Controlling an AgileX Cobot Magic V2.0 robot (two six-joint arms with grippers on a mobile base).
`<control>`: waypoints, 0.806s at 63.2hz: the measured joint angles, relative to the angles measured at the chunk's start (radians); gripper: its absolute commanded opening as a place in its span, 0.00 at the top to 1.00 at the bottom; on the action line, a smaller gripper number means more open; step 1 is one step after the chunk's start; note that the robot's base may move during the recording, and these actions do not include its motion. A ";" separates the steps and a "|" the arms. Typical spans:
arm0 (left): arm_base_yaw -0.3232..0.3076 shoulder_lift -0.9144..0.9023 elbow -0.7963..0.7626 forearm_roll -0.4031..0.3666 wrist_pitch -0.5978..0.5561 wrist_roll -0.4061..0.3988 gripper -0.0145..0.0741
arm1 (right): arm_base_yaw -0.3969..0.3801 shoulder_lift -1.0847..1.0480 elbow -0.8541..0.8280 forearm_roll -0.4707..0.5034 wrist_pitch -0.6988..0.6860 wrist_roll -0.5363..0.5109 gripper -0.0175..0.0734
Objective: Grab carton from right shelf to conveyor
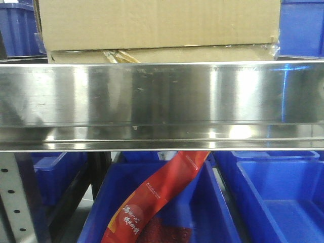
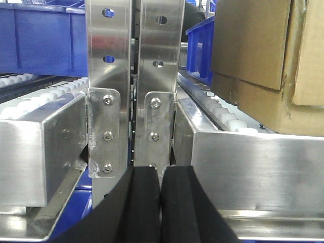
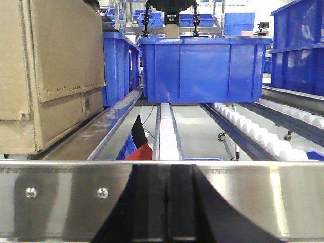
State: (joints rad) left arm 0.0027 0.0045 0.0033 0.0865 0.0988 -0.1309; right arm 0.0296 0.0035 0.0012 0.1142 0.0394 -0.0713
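On the right shelf [image 1: 162, 101], atop rollers [image 2: 226, 118]: carton [image 1: 157, 23] | left hand [image 2: 161, 202], right hand [image 3: 168, 202]: both closed, empty | we judge it wide, stiff-walled, crushable; squeeze opposite side walls, avoiding loose flaps.

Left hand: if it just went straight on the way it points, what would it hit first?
Most likely the shelf's paired steel uprights, dead ahead of the shut left hand; the carton sits off to the side.
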 measured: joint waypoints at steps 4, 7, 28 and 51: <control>0.000 0.000 0.000 0.000 0.000 0.000 0.84 | 0.000 0.000 0.000 0.000 0.000 0.000 0.89; 0.000 0.000 0.000 0.000 0.000 0.000 0.84 | 0.000 0.000 0.000 0.000 0.000 0.000 0.89; 0.000 0.000 0.000 0.000 0.000 0.000 0.84 | 0.000 0.000 0.000 0.000 0.000 0.000 0.89; 0.000 0.000 0.000 0.000 -0.020 0.000 0.84 | 0.000 0.000 0.000 0.000 -0.017 0.000 0.89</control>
State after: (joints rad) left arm 0.0027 0.0045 0.0033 0.0865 0.0788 -0.1309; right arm 0.0296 0.0035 0.0012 0.1142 0.0224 -0.0713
